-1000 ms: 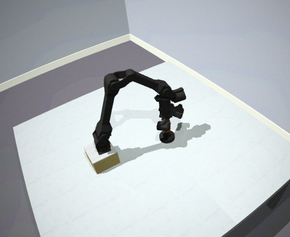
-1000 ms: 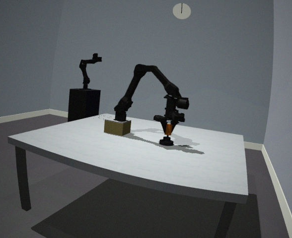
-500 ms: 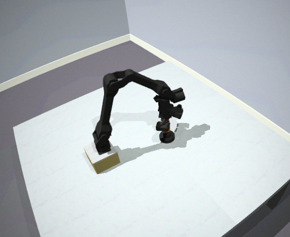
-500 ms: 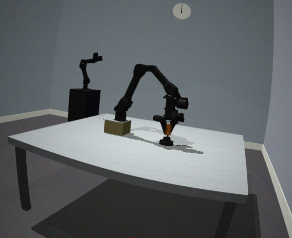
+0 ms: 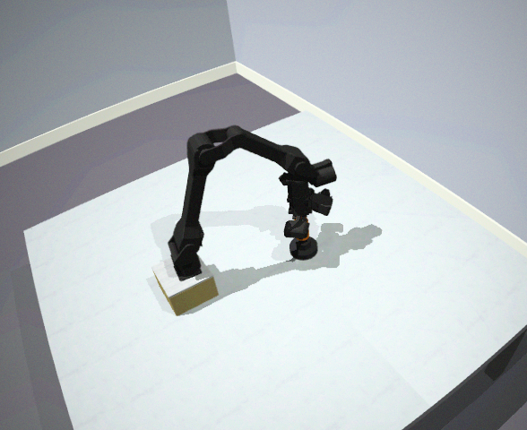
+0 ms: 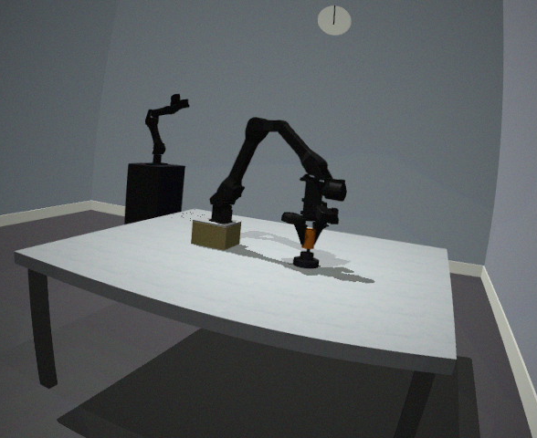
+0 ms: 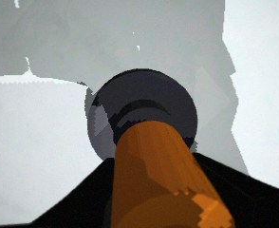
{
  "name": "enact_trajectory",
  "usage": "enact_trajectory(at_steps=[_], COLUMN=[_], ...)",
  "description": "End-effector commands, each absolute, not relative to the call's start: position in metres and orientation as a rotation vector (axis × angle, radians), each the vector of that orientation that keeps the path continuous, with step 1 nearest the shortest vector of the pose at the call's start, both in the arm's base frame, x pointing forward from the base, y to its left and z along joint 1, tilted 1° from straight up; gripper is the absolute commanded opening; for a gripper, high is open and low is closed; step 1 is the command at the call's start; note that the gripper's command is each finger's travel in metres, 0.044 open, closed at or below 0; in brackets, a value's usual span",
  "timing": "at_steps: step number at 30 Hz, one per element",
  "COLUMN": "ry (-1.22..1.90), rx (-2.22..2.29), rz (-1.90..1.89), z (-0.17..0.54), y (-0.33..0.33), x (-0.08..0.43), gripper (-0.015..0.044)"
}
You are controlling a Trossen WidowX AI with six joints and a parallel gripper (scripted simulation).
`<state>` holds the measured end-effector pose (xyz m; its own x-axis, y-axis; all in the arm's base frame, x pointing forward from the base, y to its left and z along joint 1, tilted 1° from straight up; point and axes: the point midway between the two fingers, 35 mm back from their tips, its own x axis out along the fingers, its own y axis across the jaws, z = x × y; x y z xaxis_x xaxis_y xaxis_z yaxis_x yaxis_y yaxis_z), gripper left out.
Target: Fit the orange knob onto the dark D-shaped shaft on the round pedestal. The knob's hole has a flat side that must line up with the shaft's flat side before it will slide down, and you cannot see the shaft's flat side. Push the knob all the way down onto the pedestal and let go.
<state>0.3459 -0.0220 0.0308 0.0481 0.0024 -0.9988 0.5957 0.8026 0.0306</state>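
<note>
The orange knob (image 5: 303, 239) (image 6: 309, 239) (image 7: 146, 157) is upright between the fingers of my gripper (image 6: 308, 242) (image 7: 152, 162), which is shut on it. The round dark pedestal (image 5: 303, 252) (image 6: 305, 263) (image 7: 177, 97) stands on the table directly below. In the exterior view, a short piece of the thin dark shaft (image 6: 308, 250) shows between the knob's lower end and the pedestal's raised centre, so the knob is not touching the pedestal. In the wrist view the knob hides the shaft. Whether the shaft's tip is inside the hole, and where the flat sides face, cannot be seen.
The arm's base stands on a tan block (image 5: 194, 296) (image 6: 215, 234) on the white table (image 5: 254, 351) (image 6: 188, 277). A second dark arm on a black stand (image 6: 154, 192) is beyond the table in the exterior view.
</note>
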Motion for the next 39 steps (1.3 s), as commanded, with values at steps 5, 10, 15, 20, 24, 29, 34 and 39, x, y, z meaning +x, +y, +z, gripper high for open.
enact_trajectory(at_steps=[5, 10, 15, 20, 24, 29, 34, 39], ry=[1.472, 1.472, 1.472, 1.470, 1.464, 1.454, 1.454, 1.454], rx=[0.503, 0.503, 0.503, 0.510, 0.535, 0.577, 0.577, 0.577], rz=[-0.476, -0.476, -0.476, -0.483, -0.507, -0.547, -0.547, -0.547], z=[0.0302, 0.0302, 0.0302, 0.0310, 0.0367, 0.0377, 0.0349, 0.0353], y=[-0.0218, -0.0218, -0.0218, -0.0219, -0.0223, -0.0225, -0.0228, -0.0228], x=[0.3452, 0.3452, 0.3452, 0.3451, 0.3461, 0.3464, 0.3497, 0.3514], gripper=[0.0000, 0.0000, 0.0000, 0.0000, 0.0000, 0.0000, 0.0000, 0.0000])
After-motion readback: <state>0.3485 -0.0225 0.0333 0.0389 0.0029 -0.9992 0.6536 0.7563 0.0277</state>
